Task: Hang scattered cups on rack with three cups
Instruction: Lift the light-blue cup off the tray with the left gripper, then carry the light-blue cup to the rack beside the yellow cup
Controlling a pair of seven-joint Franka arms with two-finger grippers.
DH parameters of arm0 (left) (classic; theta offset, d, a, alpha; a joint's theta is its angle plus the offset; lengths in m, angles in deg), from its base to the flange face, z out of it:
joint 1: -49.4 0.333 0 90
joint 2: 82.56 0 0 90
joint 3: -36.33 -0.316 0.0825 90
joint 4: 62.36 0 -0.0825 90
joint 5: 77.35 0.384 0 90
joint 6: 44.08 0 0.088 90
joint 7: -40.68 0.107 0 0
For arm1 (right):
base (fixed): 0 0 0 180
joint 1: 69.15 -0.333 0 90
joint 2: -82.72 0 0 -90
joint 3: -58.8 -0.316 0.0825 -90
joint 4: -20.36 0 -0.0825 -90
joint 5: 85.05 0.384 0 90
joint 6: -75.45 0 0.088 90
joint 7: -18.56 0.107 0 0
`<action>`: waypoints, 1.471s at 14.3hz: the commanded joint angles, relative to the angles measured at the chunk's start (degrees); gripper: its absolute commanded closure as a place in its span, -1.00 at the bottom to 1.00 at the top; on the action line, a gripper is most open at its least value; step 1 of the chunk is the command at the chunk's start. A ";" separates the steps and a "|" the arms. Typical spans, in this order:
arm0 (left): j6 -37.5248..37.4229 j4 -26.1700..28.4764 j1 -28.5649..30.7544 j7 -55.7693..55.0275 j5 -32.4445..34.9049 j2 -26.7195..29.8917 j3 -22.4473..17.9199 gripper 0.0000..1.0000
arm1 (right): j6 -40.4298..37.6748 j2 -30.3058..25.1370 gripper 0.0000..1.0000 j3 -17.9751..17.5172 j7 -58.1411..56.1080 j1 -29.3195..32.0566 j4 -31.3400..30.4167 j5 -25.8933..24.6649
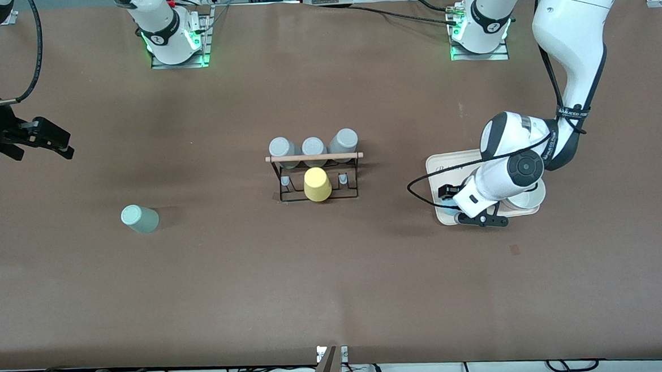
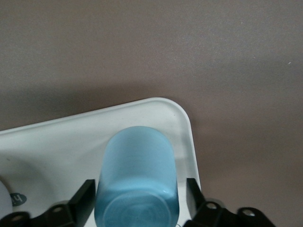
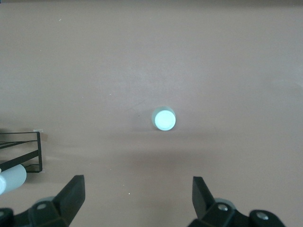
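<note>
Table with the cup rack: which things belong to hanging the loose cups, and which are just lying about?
Belongs to the job:
- mint green cup, on the table toward the right arm's end
- light blue cup, on the tray, between the left pincer's fingers
- black wire rack

Just lying about:
- yellow cup
- three grey cups
- beige tray

Light blue cup point(image 2: 137, 177) between fingers point(image 2: 84, 198), on tray point(image 2: 71, 137)

Off-task items sitting on the brown table point(image 1: 336, 288)

Three grey cups point(image 1: 313, 146) are hanging upturned along the rod, a yellow cup point(image 1: 317, 185) is hanging just below them nearer the front camera, and a beige tray point(image 1: 441, 172) is lying toward the left arm's end, carrying a white bowl point(image 1: 527, 199)
</note>
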 commanded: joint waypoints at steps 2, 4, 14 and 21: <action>-2.11 0.37 0.79 4.40 1.34 2.44 0.41 1.00 | -1.22 0.44 -1.00 -0.12 -0.37 0.32 1.53 0.18; -3.86 -1.90 0.00 5.23 1.26 4.63 0.50 1.00 | -1.22 0.53 -1.00 -0.12 -0.37 0.32 1.61 0.19; -21.46 -32.84 -20.55 -22.25 1.08 -1.67 3.84 1.00 | -0.69 4.12 -1.00 0.32 -0.89 1.37 1.09 0.01; -19.53 -33.29 -23.56 -25.45 2.74 -5.72 3.13 1.00 | 3.95 15.98 -1.00 0.32 -3.95 3.92 0.04 0.10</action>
